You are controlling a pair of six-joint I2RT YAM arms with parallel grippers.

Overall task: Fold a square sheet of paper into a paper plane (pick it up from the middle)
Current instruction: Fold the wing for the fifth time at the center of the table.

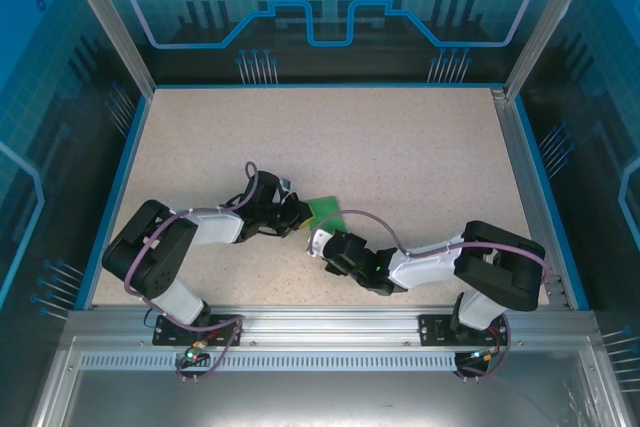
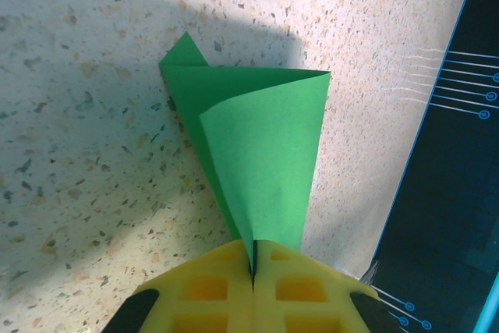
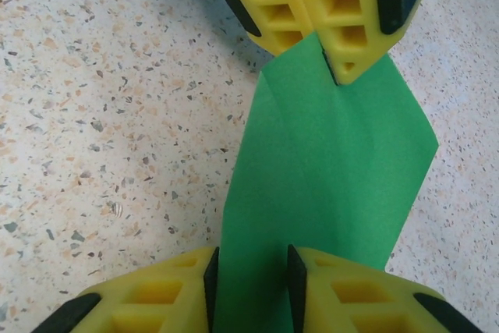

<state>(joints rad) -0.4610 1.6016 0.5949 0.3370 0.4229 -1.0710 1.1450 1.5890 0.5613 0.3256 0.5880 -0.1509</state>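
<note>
- Paper sheet (image 2: pixel 257 146): bright green, thin and already part folded into a narrowing shape. One layer curls loosely over another, and a small corner pokes out at the far end from the left gripper (image 2: pixel 253 267).
- Handling, as I judge it: the paper sheet is very light and floppy. It will sag or twist wherever it is unsupported, it creases for good at any hard pinch, and it can slide on smooth pads. A flat grip over doubled layers near an edge should be safer than one on the curled single layer.
- Left gripper: clamped tight on the narrow end, with the pads meeting on the paper. The rest of the sheet fans out ahead of its fingertips.
- Right gripper (image 3: pixel 249 278): faces the left one from the opposite end. Its jaws stand apart with a strip of the paper running between them, and they are not pinching it.
- Position: the sheet spans the short gap between the two grippers, low over the surface (image 1: pixel 400 147). I cannot tell whether it touches the surface.
- Surface: pale speckled board, flat and matt, with open room on every side of the grippers.
- Room: a blue edge strip (image 1: pixel 530 167) borders the surface, aluminium frame posts (image 1: pixel 112 27) stand at the far corners, and blue printed panels (image 1: pixel 330 7) close in the back and sides, well apart from the work.
</note>
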